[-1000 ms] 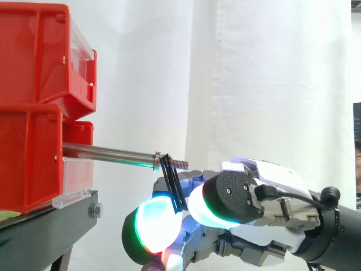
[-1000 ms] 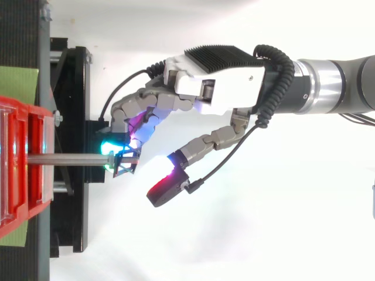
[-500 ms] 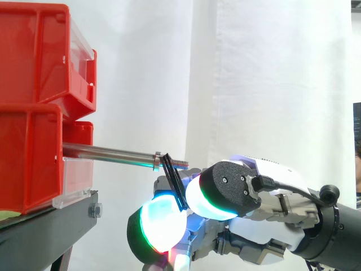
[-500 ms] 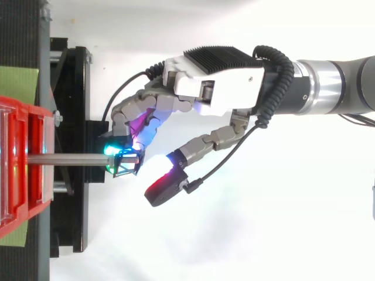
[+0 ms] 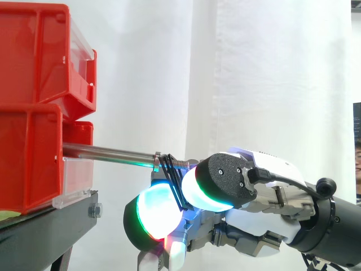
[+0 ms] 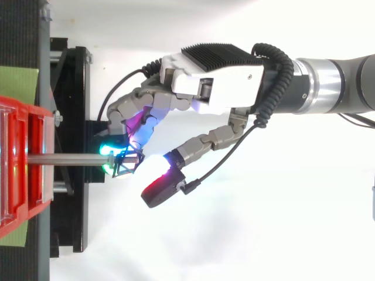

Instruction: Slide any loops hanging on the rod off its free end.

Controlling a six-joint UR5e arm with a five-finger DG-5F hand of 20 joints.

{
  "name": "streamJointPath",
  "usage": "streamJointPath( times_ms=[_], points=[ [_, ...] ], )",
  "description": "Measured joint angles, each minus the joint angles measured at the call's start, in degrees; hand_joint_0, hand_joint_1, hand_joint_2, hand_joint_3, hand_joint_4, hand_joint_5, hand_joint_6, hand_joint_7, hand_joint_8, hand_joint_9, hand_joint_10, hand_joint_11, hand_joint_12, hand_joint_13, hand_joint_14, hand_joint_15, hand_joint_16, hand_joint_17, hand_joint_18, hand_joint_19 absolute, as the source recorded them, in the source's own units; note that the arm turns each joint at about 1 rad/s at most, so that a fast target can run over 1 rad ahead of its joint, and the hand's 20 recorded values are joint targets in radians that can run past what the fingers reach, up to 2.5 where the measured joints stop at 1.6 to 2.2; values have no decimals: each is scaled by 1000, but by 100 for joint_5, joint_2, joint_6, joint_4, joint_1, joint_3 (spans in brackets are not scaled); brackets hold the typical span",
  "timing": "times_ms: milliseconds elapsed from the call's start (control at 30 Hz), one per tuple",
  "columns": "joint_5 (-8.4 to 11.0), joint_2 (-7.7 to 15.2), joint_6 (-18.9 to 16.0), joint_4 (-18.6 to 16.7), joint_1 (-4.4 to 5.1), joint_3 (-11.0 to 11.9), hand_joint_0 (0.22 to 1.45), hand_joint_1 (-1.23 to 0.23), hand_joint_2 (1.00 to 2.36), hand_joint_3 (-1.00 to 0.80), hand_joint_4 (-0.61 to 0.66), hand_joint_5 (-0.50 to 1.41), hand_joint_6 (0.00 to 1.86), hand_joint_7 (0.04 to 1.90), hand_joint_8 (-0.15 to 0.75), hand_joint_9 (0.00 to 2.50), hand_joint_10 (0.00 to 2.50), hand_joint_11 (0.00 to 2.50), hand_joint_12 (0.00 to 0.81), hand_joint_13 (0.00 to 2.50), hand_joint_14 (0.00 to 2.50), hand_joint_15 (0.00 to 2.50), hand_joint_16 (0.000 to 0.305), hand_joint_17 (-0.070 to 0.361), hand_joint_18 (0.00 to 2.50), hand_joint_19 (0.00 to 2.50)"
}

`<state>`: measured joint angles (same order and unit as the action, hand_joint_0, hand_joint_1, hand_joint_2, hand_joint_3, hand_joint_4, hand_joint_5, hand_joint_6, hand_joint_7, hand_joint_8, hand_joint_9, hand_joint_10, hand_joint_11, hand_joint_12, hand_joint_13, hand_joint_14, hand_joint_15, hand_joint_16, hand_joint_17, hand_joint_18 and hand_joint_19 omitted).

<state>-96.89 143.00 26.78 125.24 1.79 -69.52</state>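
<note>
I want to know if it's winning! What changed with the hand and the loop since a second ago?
The hand moved up only a touch, now in front of the rod's tip in the side view. The black loop still hangs near that free end. Bins and rod stayed put.

Past the threaded free end of the steel rod (image 5: pixel 107 152), open air runs to the white curtain (image 5: pixel 271 79). Leftward the stacked red plastic bins (image 5: pixel 34 107) and black stand (image 5: pixel 51 223) wall me off. My hand (image 6: pixel 217 93), pinching the thin black loop (image 5: pixel 171 182), crowds beneath the tip.
</note>
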Motion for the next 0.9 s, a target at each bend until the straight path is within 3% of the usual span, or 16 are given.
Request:
streamJointPath(
  times_ms=[300, 900],
  points=[
    [-16, -1, -11, 0, -6, 33, 588, -679, 1020, -164, 194, -137, 877, 1226, 340, 993, 15, 437, 380, 907, 13, 324, 47, 106, 788, 441],
    [-32, -3, -19, 26, -25, 44, 601, -719, 1022, -134, 147, -145, 902, 1199, 334, 980, 13, 468, 371, 904, 12, 324, 47, 105, 798, 450]
  ],
)
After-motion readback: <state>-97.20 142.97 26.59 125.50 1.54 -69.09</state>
